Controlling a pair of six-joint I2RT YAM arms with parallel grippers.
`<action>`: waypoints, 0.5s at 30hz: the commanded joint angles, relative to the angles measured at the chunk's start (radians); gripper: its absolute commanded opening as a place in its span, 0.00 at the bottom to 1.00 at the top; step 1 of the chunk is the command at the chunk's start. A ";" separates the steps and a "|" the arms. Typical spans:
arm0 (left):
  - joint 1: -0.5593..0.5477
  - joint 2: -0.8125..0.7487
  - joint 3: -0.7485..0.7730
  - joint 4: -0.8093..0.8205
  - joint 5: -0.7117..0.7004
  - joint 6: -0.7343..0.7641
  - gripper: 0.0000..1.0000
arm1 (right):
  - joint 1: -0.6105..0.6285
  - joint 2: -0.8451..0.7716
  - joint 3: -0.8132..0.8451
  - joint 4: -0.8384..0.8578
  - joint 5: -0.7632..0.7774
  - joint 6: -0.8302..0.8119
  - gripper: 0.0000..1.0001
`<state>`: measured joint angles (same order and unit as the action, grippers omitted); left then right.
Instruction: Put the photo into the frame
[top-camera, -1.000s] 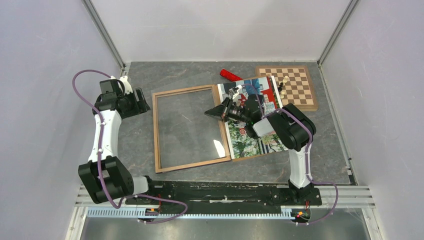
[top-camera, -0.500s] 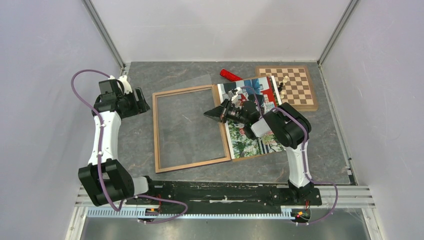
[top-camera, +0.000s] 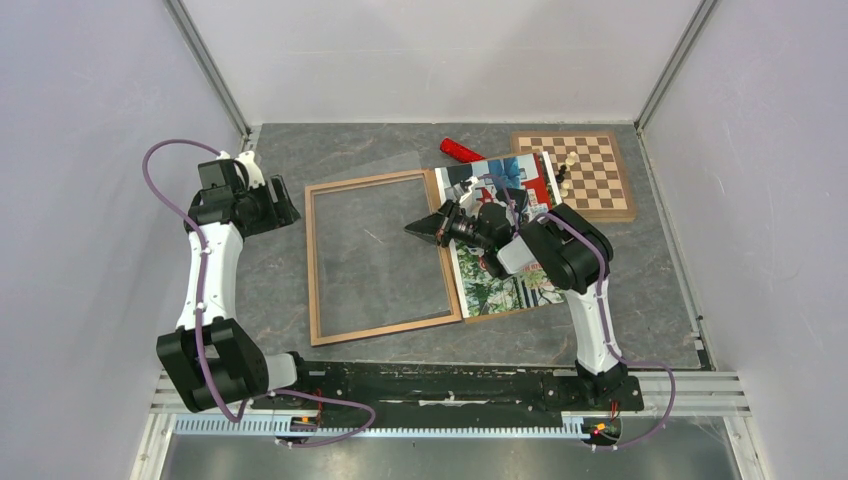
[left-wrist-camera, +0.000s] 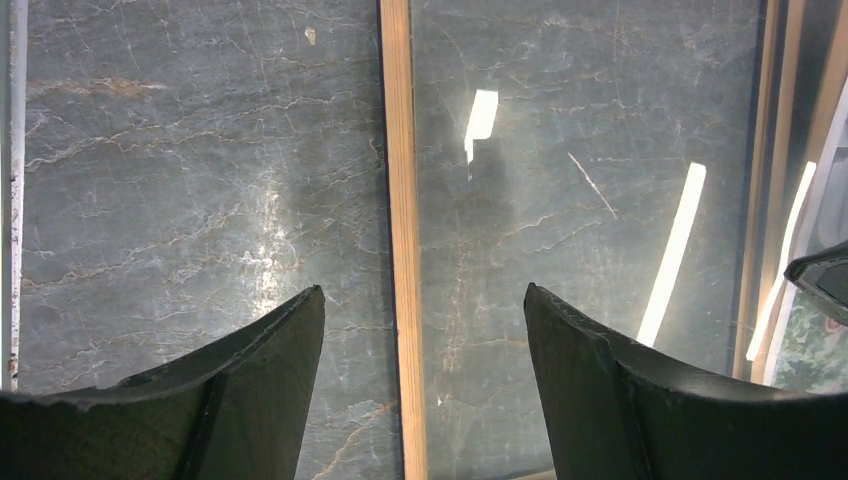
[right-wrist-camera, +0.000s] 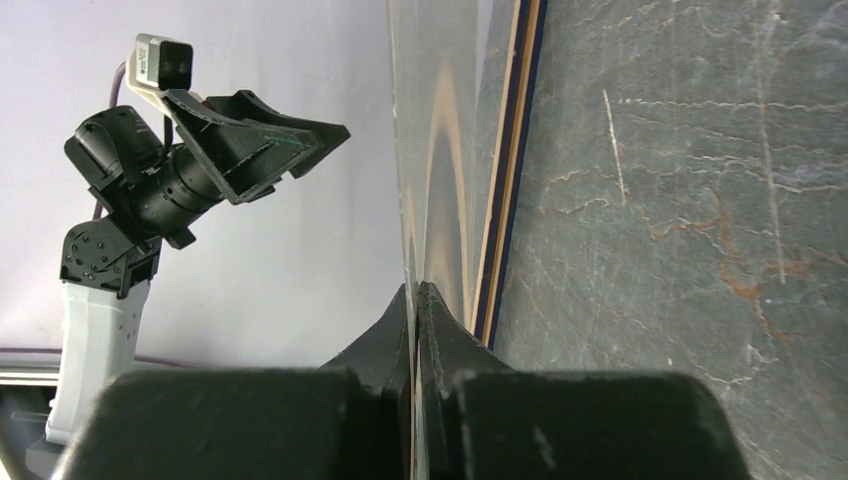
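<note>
- bench (top-camera: 660, 290): grey stone-look top with pale and rusty veins, mostly matt with a faint sheen.
- frame (left-wrist-camera: 400, 200): smooth light wood, satin finish.
- clear pane (top-camera: 375, 240): transparent, glossy, mirrors bright lamp streaks.
- photo (top-camera: 500, 290): glossy paper print.
- chessboard (top-camera: 595, 170): smooth wood, light and dark squares.
- left gripper (left-wrist-camera: 423, 290) jaws: matt black plastic, faintly grainy.

Light-wood frame (top-camera: 313, 262), green-and-red photo (top-camera: 492, 292), checkered chessboard (top-camera: 594, 176), clear sheet (right-wrist-camera: 440, 150)

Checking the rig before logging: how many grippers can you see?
2. The left gripper, open, hangs by the frame at its left rail; the right gripper, over its right side, pinches a clear pane.
</note>
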<state>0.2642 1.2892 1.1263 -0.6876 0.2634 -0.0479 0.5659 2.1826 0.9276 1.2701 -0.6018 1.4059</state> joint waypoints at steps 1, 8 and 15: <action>0.004 -0.019 0.003 0.033 0.013 0.017 0.79 | 0.003 0.015 0.031 0.057 0.028 0.009 0.00; 0.004 -0.017 -0.001 0.036 0.017 0.016 0.79 | 0.003 0.029 0.033 0.072 0.037 0.010 0.00; 0.004 -0.021 -0.002 0.039 0.017 0.016 0.79 | 0.003 0.048 0.044 0.068 0.037 0.007 0.00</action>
<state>0.2642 1.2892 1.1240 -0.6788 0.2646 -0.0479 0.5659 2.2101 0.9291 1.2709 -0.5808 1.4059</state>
